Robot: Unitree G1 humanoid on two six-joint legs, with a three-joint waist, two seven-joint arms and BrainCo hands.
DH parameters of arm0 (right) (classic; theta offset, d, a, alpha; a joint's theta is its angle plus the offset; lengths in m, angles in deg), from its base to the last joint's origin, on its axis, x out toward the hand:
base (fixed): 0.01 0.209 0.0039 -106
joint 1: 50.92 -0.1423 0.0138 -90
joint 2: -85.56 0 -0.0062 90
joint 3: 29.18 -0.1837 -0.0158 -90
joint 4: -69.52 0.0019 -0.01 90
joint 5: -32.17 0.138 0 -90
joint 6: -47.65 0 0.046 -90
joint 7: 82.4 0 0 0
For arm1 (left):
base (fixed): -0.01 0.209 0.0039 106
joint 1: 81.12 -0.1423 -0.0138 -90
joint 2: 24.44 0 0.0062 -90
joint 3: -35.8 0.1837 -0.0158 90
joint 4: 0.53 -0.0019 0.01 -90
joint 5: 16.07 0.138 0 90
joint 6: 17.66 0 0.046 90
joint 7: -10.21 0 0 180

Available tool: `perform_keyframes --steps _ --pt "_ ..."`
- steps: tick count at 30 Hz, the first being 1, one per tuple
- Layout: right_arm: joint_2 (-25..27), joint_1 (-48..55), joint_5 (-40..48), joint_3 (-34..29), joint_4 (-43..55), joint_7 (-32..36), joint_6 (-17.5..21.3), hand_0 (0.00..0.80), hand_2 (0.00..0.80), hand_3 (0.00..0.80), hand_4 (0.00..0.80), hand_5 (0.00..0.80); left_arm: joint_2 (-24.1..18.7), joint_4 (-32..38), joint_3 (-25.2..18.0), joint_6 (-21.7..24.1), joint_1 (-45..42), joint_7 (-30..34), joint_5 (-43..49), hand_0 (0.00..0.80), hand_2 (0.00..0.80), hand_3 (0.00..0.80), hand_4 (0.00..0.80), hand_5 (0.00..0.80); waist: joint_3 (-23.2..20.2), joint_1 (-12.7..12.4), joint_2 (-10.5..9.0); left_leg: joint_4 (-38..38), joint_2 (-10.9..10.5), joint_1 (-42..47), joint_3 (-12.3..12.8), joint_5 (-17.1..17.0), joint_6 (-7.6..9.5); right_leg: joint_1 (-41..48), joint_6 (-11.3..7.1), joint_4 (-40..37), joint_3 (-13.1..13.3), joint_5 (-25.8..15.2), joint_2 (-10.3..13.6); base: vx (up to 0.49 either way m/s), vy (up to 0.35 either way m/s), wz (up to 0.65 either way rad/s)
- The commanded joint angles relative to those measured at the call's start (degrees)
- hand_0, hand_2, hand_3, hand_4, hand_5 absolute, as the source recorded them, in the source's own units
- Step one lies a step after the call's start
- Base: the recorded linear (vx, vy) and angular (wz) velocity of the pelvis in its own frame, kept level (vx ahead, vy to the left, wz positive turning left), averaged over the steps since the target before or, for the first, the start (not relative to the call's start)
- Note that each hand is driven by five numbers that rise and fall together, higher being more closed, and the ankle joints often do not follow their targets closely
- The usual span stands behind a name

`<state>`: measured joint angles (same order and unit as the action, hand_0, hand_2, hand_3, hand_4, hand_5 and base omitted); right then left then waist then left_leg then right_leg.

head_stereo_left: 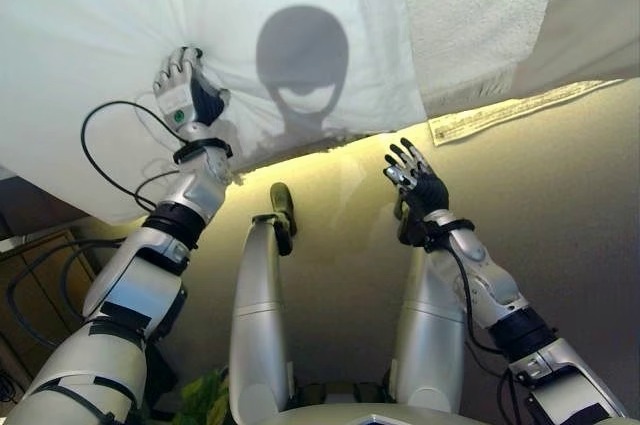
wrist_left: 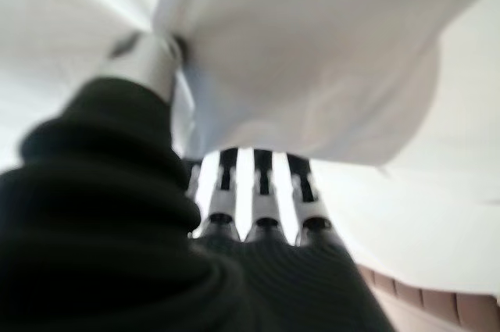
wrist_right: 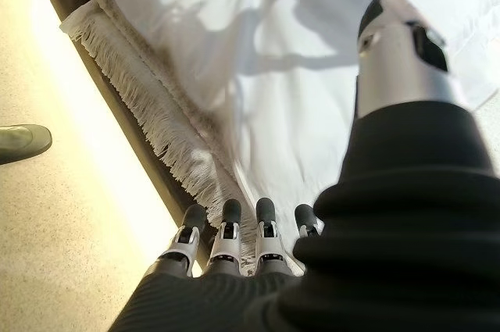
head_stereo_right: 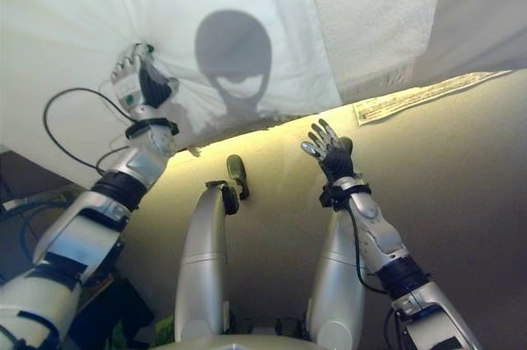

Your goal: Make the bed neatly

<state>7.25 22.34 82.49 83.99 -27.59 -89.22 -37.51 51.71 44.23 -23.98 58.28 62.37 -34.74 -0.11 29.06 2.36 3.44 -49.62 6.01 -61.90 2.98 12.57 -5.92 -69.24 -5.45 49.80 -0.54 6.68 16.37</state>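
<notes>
A white sheet point(head_stereo_left: 120, 5) covers the bed across the top of the left eye view. My left hand point(head_stereo_left: 187, 95) is closing on a bunch of it near the bed's edge, and creases fan out from the grip. In the left wrist view the cloth point(wrist_left: 312, 58) is bunched between my thumb and curling fingers point(wrist_left: 262, 191). My right hand point(head_stereo_left: 415, 180) is open and empty, held over the floor just short of the bed's edge. Its straight fingers point(wrist_right: 226, 242) point at a fringed blanket edge point(wrist_right: 156, 113).
A textured white blanket point(head_stereo_left: 480, 15) lies on the bed at the upper right. A long printed label point(head_stereo_left: 510, 113) hangs along the bed's edge below it. Beige carpet point(head_stereo_left: 560, 205) fills the right side. Wooden furniture point(head_stereo_left: 30, 275) stands at the lower left.
</notes>
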Motion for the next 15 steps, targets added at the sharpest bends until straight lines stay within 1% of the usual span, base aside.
perform_keyframes --steps 1,7,11,14,15 --pt "-1.25 0.03 2.11 0.02 5.47 1.54 2.89 0.0 0.0 0.0 0.0 0.0 -0.89 -3.74 -2.21 -2.5 -1.73 3.04 -4.18 0.8 0.8 0.8 0.8 0.8 0.74 -0.52 -2.21 1.89 -1.98 -2.8 3.43 -4.51 5.14 2.82 -4.11 -3.41 -1.65 -7.88 1.3 0.0 0.0 0.0" --pt "-1.25 0.25 2.43 -0.11 5.9 1.45 3.1 0.0 0.0 0.0 0.0 0.0 -1.83 -2.61 -2.67 -2.6 -1.9 2.1 -4.73 0.8 0.8 0.8 0.8 0.8 0.74 -0.92 -2.26 3.33 -1.85 -1.48 3.09 -4.89 4.8 4.03 -4.16 -4.36 -2.16 -7.95 1.43 0.0 0.0 0.0" --pt "-1.51 1.36 2.68 -0.01 6.13 2.11 3.09 0.0 0.0 0.0 0.0 0.0 -1.91 -2.41 -2.91 -1.66 -2.8 2.53 -4.67 0.8 0.8 0.8 0.8 0.8 0.74 -1.01 -2.47 5.27 -1.68 1.61 2.95 -5.23 4.45 6.85 -4.01 -5.68 -2.41 -7.94 1.06 0.004 -0.008 0.0" --pt "-1.63 3.42 3.62 0.09 6.19 3.27 3.79 0.0 0.0 0.0 0.0 0.0 -2.21 -2.73 -3.91 0.61 -5.51 3.25 -4.01 0.8 0.8 0.8 0.8 0.8 0.74 -1.3 -2.68 7.41 -1.47 6.42 3.47 -5.5 4.17 11.3 -3.99 -6.92 -3.23 -8.02 1.42 0.039 -0.037 0.01" --pt "-1.76 4.42 3.85 0.1 6.02 3.84 4.08 0.0 0.0 0.0 0.0 0.0 -2.36 -2.89 -4.46 1.99 -6.92 3.22 -4.67 0.8 0.8 0.8 0.8 0.8 0.74 -1.46 -2.61 8.59 -1.54 8.6 3.72 -5.7 4.11 13.29 -4.02 -7.69 -3.62 -8.07 1.59 0.09 -0.03 0.03"
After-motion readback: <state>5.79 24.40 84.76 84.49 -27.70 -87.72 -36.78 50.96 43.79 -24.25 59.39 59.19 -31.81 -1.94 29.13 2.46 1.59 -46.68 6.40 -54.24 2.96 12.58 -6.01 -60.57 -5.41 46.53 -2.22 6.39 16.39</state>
